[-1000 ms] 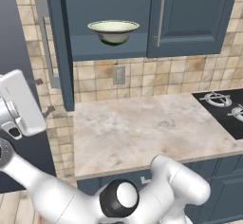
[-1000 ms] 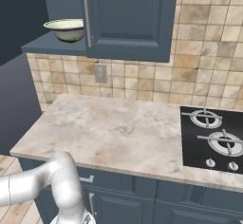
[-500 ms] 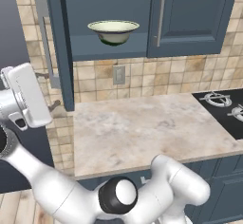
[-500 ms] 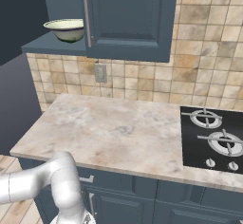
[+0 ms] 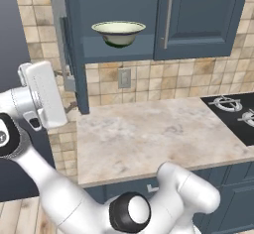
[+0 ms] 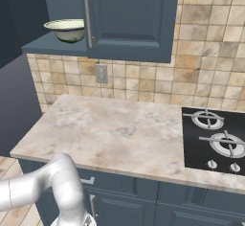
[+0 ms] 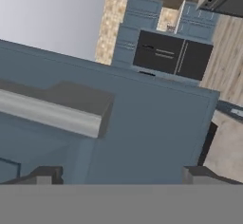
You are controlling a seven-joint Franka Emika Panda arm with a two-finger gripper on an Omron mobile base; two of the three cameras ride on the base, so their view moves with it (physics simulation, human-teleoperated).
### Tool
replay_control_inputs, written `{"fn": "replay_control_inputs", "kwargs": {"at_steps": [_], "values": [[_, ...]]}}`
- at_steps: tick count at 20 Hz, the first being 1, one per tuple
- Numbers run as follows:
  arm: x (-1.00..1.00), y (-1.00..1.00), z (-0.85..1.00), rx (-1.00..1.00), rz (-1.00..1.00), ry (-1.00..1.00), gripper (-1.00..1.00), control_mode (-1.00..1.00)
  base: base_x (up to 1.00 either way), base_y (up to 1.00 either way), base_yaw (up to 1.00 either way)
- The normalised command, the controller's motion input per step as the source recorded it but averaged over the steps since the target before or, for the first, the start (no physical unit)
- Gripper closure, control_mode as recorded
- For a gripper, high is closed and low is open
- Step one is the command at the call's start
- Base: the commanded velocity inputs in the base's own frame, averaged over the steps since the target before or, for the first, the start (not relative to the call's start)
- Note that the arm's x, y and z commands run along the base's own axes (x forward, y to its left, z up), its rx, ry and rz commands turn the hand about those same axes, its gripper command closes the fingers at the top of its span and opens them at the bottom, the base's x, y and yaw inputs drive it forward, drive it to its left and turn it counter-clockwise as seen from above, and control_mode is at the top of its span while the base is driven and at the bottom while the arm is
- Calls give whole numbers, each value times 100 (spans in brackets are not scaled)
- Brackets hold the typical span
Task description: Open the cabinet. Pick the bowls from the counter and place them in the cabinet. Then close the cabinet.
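The gripper (image 7: 118, 180) has been carried nearer the open cabinet door (image 7: 142, 137); its jaws are spread wide, empty, with the silver bar handle (image 7: 52, 116) at ten o'clock.

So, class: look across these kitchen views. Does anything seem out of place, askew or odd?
The cabinet's left door hangs open. One pale bowl sits inside on the shelf. The counter carries nothing spilled or tipped. Nothing else stands out.

Gripper (image 7: 118, 178) risen — closer to open door (image 5: 69, 44).
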Motion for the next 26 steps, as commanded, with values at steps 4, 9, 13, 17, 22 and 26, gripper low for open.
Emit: {"fn": "replay_control_inputs", "kwargs": {"at_steps": [4,9,13,17,22,26], "values": [[-1,-57,0,0,0,-13,-100,-100,0,0,0],[0,-48,0,0,0,-8,-100,-100,0,0,0],[4,-54,0,0,0,-1,-100,-100,0,0,0],[21,-68,0,4,5,-3,-100,-100,0,0,0],[23,-75,0,6,8,0,-100,-100,0,0,0],[26,-74,0,9,9,0,-100,-100,0,0,0]]}}
